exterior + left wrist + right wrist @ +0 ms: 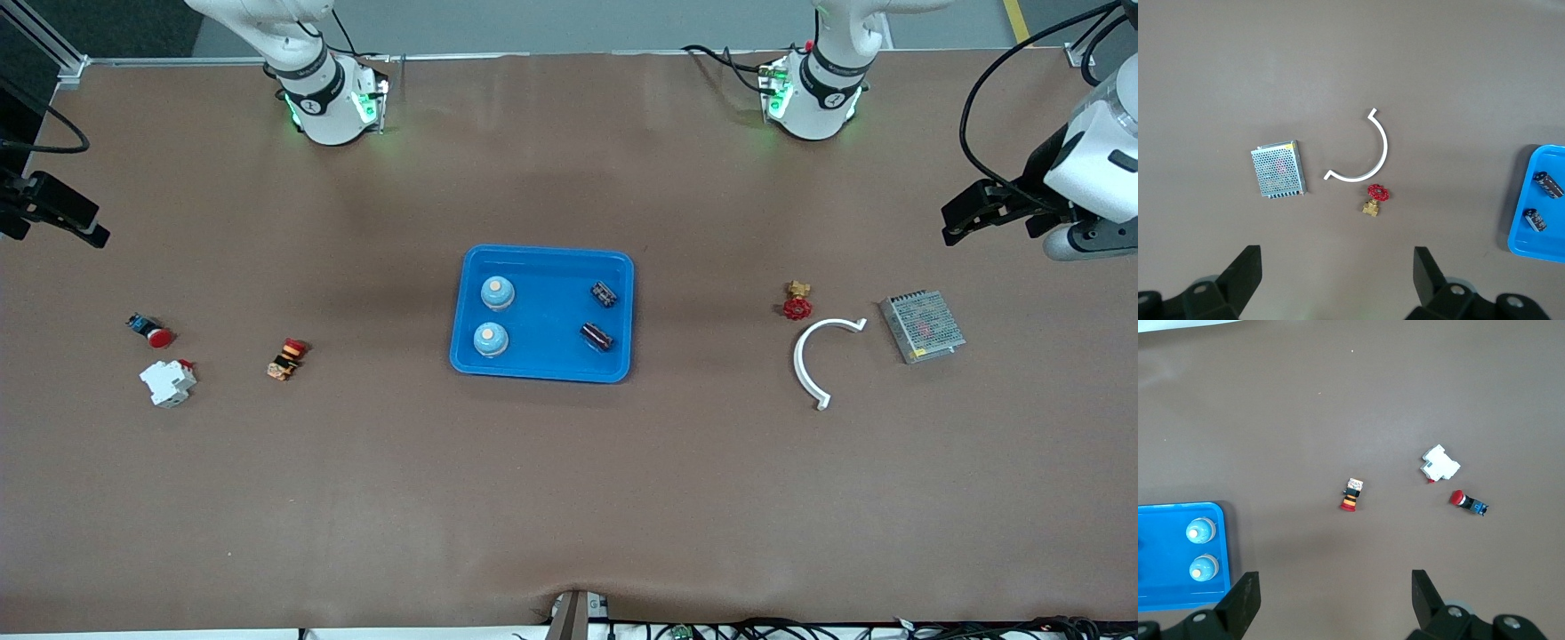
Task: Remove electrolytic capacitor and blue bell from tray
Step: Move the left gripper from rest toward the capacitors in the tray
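— What sits toward the right arm's end?

— The right gripper (1331,603) hangs with jaws spread wide, empty, above bare table near a white breaker (168,383).

— And mid-table?

— The blue tray (542,369) holds two bells (497,292) and two capacitors (598,336).

— The left arm's end?

— The left gripper (1337,283) hangs open and empty over a white arc (816,354).

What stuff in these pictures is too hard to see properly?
- Right gripper: front view's edge cuts off most of it.
- Blue plastic tray: left wrist view's edge cuts it, so the two round blue bells are missing there.
- Two dark cylinder capacitors: too small to read any markings; the right wrist view's edge leaves them out.
- Left gripper: open, waiting above the table.
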